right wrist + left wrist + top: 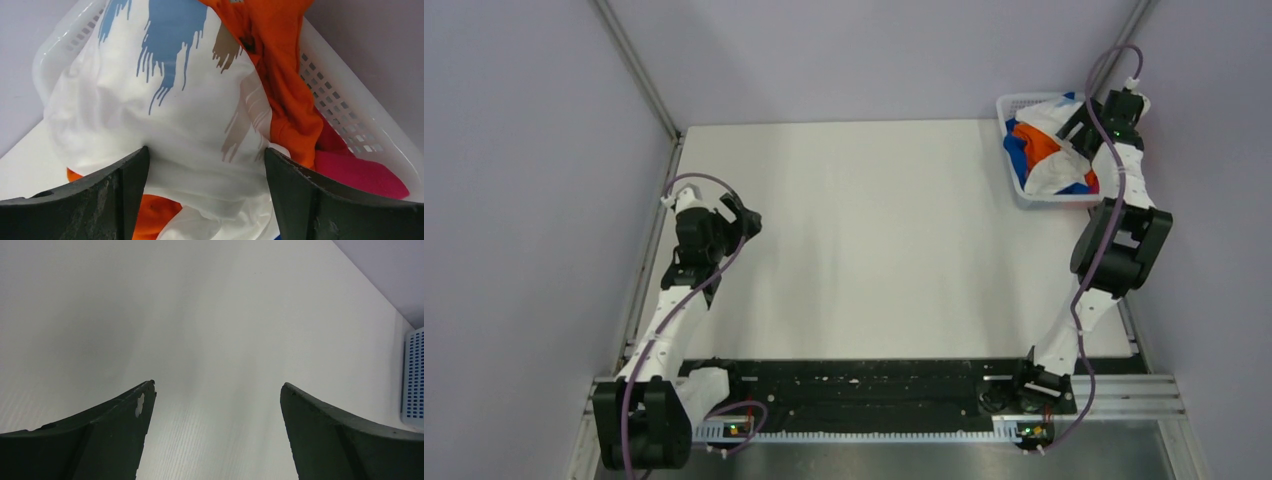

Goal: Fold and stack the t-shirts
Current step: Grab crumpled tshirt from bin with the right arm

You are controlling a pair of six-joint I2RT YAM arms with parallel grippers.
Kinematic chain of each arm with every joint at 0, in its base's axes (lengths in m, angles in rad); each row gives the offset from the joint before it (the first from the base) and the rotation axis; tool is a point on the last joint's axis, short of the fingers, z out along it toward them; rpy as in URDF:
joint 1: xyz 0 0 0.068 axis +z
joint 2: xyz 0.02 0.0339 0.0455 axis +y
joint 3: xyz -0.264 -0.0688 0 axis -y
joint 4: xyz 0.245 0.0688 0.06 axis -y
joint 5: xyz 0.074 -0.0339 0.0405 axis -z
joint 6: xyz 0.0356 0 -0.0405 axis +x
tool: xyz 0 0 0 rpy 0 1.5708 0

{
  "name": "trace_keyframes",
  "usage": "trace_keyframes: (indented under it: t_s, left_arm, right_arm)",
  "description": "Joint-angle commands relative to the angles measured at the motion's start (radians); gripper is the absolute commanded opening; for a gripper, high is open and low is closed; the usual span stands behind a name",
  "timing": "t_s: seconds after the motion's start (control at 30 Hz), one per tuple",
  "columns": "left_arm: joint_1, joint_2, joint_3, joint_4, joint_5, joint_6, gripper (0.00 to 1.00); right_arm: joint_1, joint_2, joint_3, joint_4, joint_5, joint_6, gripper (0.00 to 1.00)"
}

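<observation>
White plastic lattice basket (1014,102) at the far right corner of the white table (874,220) holds the crumpled t-shirts in one heap. A large white t-shirt (165,125) with blue and brown printed streaks lies uppermost over an orange t-shirt (285,75); the pink t-shirt (360,172) and blue t-shirt (1016,158) are mostly buried. The right gripper (206,148) hangs over the heap with jaws apart either side of a white fold, contact unclear, and the left gripper (218,383) hovers spread wide over the table.
</observation>
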Motion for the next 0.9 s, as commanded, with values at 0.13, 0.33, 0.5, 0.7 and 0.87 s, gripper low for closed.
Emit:
trace_keyframes:
  t_s: [0.13,0.33,0.5,0.7,0.87]
  left_arm:
    - [0.003,0.004,0.044,0.047,0.011,0.018,0.99]
    - [0.004,0.012,0.046,0.047,0.019,0.016,0.99]
    - [0.004,0.014,0.047,0.048,0.033,0.012,0.99]
    - [0.003,0.004,0.041,0.054,0.055,0.008,0.99]
    - [0.004,-0.01,0.032,0.056,0.065,0.006,0.99]
  right_arm:
    - [-0.014,0.059,0.1,-0.011,-0.035,0.004,0.65]
    - [-0.014,0.043,0.104,-0.007,-0.065,0.018,0.16]
    - [-0.014,-0.032,0.107,0.0,-0.047,0.005,0.0]
    - [-0.013,-0.117,0.153,0.0,0.006,-0.029,0.0]
    - [-0.012,-0.167,0.217,0.041,0.034,-0.049,0.0]
